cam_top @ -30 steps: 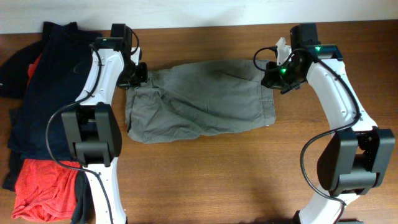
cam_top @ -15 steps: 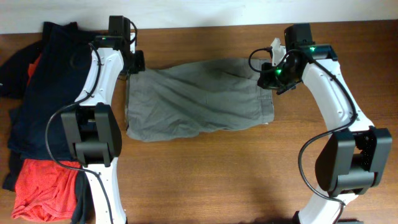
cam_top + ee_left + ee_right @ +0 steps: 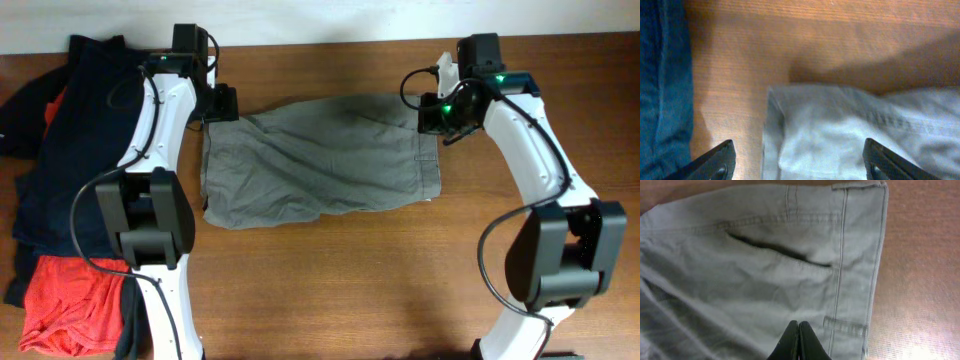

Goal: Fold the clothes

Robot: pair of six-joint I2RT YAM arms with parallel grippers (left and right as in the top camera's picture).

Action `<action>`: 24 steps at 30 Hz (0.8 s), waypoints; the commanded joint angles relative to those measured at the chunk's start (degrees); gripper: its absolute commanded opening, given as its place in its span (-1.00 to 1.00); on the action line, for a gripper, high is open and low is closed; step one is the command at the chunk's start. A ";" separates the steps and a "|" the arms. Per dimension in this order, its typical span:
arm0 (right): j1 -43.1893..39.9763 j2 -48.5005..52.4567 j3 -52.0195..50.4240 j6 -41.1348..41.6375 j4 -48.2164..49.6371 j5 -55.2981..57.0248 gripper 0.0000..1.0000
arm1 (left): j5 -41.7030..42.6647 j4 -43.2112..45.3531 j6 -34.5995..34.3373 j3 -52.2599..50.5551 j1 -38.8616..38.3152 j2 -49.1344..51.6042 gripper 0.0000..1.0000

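Observation:
The clothes, grey-olive shorts (image 3: 320,160), lie spread flat across the middle of the table, waistband to the right. My left gripper (image 3: 216,107) hovers over their far left corner. In the left wrist view its fingers (image 3: 715,162) stand wide apart with the shorts' corner (image 3: 840,130) lying loose between them. My right gripper (image 3: 432,118) is over the waistband end. In the right wrist view that gripper (image 3: 799,326) is shut, tips pressed together with no cloth showing between them, above the shorts (image 3: 740,270) beside a pocket slit and belt loop.
A navy-blue garment (image 3: 80,150) lies heaped at the table's left, close to the left arm, and shows at the left edge of the wrist view (image 3: 660,75). An orange-red garment (image 3: 70,300) lies at the front left. Bare wood (image 3: 350,290) stretches in front of the shorts.
My left gripper has opened and let go of the shorts' left corner, which now lies pulled out flat. My right gripper has closed fully and shifted slightly towards the back.

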 commanded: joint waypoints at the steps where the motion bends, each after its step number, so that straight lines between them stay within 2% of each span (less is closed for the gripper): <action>1: 0.52 4.76 0.94 1.40 1.31 0.68 -0.92 | 4.28 -2.67 1.97 1.46 0.35 -5.07 0.63; 8: 0.52 11.19 0.94 1.60 1.77 0.72 -0.92 | 4.46 -4.46 1.95 0.98 0.11 -3.78 0.62; 13: 0.52 12.70 0.94 1.60 2.27 0.92 -0.92 | 4.55 -6.34 1.95 0.98 0.13 -3.41 0.62; 16: 0.55 14.05 0.94 1.60 2.21 0.70 -0.92 | 5.29 -10.12 3.74 0.98 0.15 -3.06 0.73; 24: 0.52 15.02 0.94 1.55 1.42 0.70 -0.92 | 6.54 -14.80 4.59 0.98 3.34 -1.86 0.74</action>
